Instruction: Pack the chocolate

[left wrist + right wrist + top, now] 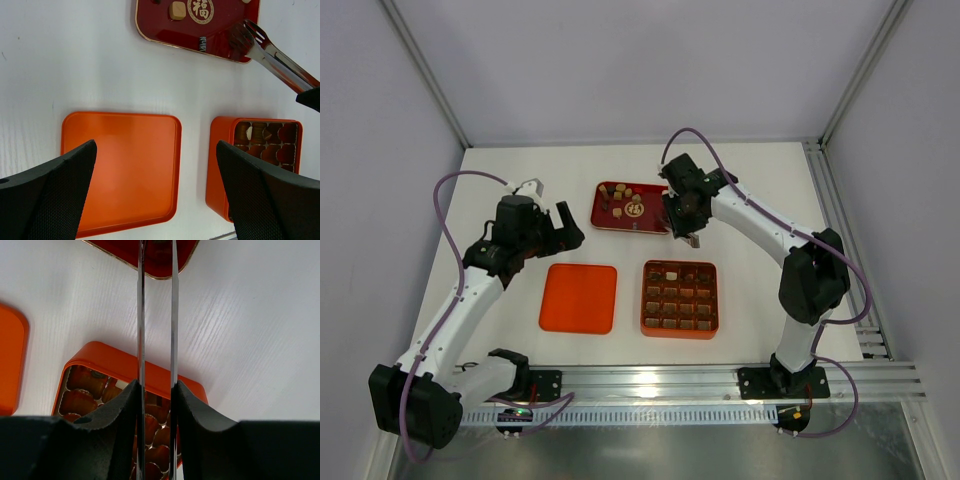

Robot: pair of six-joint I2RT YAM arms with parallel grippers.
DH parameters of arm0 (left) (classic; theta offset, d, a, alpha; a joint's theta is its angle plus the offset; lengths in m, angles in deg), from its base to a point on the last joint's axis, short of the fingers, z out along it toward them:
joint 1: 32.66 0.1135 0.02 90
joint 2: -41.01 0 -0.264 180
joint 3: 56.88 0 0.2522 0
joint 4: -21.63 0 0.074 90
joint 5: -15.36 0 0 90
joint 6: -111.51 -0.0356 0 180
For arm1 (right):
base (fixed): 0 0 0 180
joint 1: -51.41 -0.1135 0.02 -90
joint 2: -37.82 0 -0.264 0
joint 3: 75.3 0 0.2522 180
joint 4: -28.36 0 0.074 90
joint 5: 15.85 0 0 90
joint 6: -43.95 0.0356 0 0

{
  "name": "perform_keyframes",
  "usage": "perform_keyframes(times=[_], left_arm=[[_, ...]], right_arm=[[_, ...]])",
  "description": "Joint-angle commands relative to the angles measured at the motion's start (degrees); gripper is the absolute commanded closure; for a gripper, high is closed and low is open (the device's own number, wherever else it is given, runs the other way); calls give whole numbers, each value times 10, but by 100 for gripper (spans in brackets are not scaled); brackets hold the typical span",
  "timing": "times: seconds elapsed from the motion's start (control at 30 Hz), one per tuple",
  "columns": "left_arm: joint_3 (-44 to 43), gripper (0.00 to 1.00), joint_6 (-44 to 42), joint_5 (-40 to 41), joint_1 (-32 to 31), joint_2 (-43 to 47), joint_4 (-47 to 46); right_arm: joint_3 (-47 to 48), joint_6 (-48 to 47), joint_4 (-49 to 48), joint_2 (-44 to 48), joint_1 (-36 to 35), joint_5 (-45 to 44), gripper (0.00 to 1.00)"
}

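Observation:
Loose chocolate (619, 201) pieces lie on the red tray (650, 222); a tan one (177, 9) shows in the left wrist view. More chocolate (672, 274) fills cells of the orange gridded box (646, 300). My right gripper (688, 216) is shut on thin metal tweezers (272, 54), whose tips hover over the tray's near right corner. I cannot tell whether the tips hold a piece. In the right wrist view my right gripper (157, 390) presses both tweezer arms (141, 315) above the box (107, 360). My left gripper (566, 226) stands open above the orange lid (120, 165), and its jaws (156, 150) hold nothing.
The flat orange lid (579, 298) lies left of the box. White walls with metal frame posts enclose the table on three sides. An aluminium rail (720, 380) carrying both arm bases runs along the near edge.

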Motion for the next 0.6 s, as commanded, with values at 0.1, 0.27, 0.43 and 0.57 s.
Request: perform_keyframes(times=[0.1,0.27,0.43,0.57], left_arm=[[0,0,-6,-2,1,6,-13],[0,0,-6,-2,1,5,-12],[0,0,-7,-2,1,6,-13],[1,0,-7,0,1,6,-13]], right_arm=[[10,-2,-8,20,3,8,66],[23,0,-7,20,6,6,66],[46,-2,-3,15,7,1,66],[56,-3,-3,14,7,-1,67]])
